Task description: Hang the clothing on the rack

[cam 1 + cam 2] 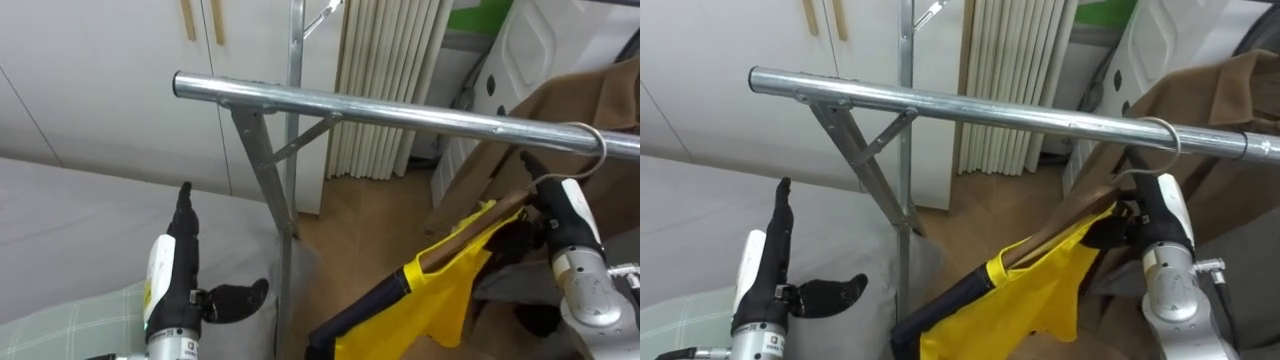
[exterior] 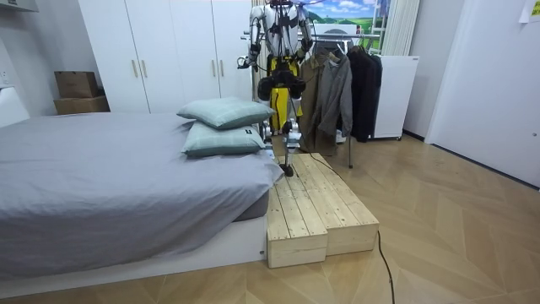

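- Above the right hand (image 1: 565, 225), a metal hook (image 1: 592, 150) loops over the steel rail (image 1: 400, 112).
- Its fingers are open at a wooden hanger (image 1: 480, 222), and a yellow shirt (image 1: 440, 290) droops from it, below and left of that hand.
- Further left, the left hand (image 1: 175, 270) points up, fingers straight, holding nothing.

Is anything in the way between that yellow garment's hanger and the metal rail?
Nothing visible. The hook already loops over the rail, while the right hand is open at the wooden hanger. The brown coat hangs just beyond.
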Motion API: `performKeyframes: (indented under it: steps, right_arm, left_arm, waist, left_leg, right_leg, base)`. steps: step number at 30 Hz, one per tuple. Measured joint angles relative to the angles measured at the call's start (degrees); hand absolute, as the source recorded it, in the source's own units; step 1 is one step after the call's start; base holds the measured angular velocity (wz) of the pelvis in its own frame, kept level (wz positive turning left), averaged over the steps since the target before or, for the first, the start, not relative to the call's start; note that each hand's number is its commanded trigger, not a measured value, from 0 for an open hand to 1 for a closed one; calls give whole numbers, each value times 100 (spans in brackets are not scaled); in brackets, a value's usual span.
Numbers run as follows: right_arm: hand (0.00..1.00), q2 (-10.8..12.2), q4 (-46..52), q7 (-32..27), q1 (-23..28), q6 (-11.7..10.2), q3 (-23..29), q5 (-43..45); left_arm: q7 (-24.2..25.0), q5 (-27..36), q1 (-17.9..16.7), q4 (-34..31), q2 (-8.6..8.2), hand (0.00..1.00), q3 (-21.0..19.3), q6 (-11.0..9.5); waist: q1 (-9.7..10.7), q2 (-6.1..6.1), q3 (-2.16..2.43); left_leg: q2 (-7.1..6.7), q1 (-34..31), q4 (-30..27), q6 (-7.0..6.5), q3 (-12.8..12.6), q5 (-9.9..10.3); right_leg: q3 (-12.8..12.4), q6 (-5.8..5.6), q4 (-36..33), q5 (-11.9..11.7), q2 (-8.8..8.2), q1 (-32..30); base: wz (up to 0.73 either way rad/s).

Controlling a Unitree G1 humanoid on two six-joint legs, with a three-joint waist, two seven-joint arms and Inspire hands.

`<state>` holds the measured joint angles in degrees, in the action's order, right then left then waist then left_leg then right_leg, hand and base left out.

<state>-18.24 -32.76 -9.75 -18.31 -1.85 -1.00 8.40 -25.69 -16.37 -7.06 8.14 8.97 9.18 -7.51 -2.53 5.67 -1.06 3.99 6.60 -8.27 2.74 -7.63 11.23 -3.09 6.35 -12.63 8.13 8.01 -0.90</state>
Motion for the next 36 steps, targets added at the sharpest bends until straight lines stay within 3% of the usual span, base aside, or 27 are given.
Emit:
performKeyframes:
  steps: [5,13,24,26,31,36]
  right_arm:
    - [0,1,0,47,0,0,-2,-8]
    - [0,1,-1,61,6,0,-2,-13]
    - [0,-1,20,28,58,-22,77,-49]
    - [0,-1,86,-10,192,-118,180,-396]
    - [0,-11,160,-137,408,-127,447,-1436]
    - [0,-28,160,-212,518,-127,515,-1771]
  left_arm:
    - [-10,0,0,0,2,0,3,0]
    - [-108,0,-1,0,0,0,7,-1]
    - [-125,-9,-5,71,94,0,-23,-7]
    - [-121,-8,-19,54,127,0,-36,-6]
    - [-139,-6,-28,40,158,0,-241,-6]
    - [-167,-9,-29,41,145,0,-242,-6]
  waist:
    - [42,-18,-8]
    - [72,-67,1]
    - [122,-63,10]
    - [142,-59,17]
    - [256,-73,32]
    - [381,-97,67]
  left_leg:
    - [-5,-5,1,0,-1,0]
    - [-31,2,-6,-1,4,-2]
    - [-34,5,-44,-1,4,-3]
    - [-34,0,-45,-1,0,-3]
    - [-35,-15,-43,-1,-11,-3]
    - [-35,-1,-45,-1,-2,-2]
  right_leg:
    - [-17,14,1,0,-3,-12]
    - [-115,166,13,2,2,-23]
    - [-132,196,3,-16,2,-12]
    - [-112,197,19,-16,-1,-2]
    - [-130,196,31,-16,-2,-12]
    - [-143,197,32,-16,-1,0]
  base:
    - [-2]
    - [-6]
    - [0]
    - [5]
    - [-2]
    - [-1]
